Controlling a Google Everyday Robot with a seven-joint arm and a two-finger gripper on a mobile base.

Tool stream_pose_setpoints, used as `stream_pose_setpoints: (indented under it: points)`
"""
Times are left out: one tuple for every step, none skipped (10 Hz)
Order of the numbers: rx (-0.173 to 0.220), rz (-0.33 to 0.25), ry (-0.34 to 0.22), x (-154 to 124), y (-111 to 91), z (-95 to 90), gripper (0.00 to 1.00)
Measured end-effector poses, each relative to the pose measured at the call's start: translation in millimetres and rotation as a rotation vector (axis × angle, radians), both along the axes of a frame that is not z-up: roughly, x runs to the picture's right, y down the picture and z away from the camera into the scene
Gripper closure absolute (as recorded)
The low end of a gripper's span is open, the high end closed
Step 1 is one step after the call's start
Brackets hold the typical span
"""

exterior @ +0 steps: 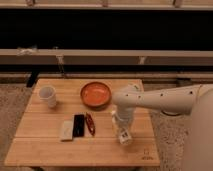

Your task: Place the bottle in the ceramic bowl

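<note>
The bottle (pixel 124 136) is small and whitish with a pale label bearing dark marks. It stands on the wooden table (pixel 45 142) near the front right. My gripper (pixel 121 125) points down right over the bottle's top and is closing on it. The white arm reaches in from the right. The ceramic bowl (pixel 96 95) is round, orange and empty. It sits at the table's far middle, about a bowl's width behind and left of the gripper.
A white cup (pixel 48 96) stands at the far left of the table. A pale bar (pixel 66 130), a black flat object (pixel 78 125) and a red object (pixel 90 124) lie side by side left of the gripper. A dark wall with rails runs behind the table.
</note>
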State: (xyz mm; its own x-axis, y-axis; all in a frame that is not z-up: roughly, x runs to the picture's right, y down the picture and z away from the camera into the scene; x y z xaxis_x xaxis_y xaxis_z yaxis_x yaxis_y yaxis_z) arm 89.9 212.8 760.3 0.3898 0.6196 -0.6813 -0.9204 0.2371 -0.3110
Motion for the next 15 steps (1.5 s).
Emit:
stream_pose_setpoints:
  points:
    - [0.019, -0.003, -0.006, 2.4, -21.2, -7.7, 1.00]
    - [0.035, -0.010, -0.012, 4.6, -41.3, -8.9, 1.00]
    - [0.051, -0.023, -0.016, 4.7, -60.5, -5.0, 1.00]
    - [0.068, -0.040, -0.024, -3.9, -78.9, 0.0, 1.00]
    - [0.077, -0.048, -0.031, -12.5, -90.3, 4.0, 1.00]
    - [0.089, -0.062, -0.039, -22.6, -103.9, 10.8, 1.00]
    - [0.101, -0.070, -0.052, -35.6, -119.6, 18.0, 1.00]
    - [0.109, -0.073, -0.057, -42.4, -128.6, 22.5, 1.00]
    - [0.116, -0.078, -0.066, -51.7, -139.1, 27.4, 0.97]
    - [0.118, -0.091, -0.078, -64.5, -147.8, 33.6, 0.90]
    - [0.122, -0.110, -0.103, -87.6, -159.3, 41.5, 0.77]
    - [0.125, -0.122, -0.118, -102.4, -167.8, 48.0, 0.67]
    - [0.126, -0.132, -0.129, -113.8, -176.7, 55.3, 0.57]
    - [0.125, -0.141, -0.143, -125.6, -185.6, 63.8, 0.47]
    - [0.123, -0.150, -0.157, -136.9, -193.9, 73.5, 0.36]
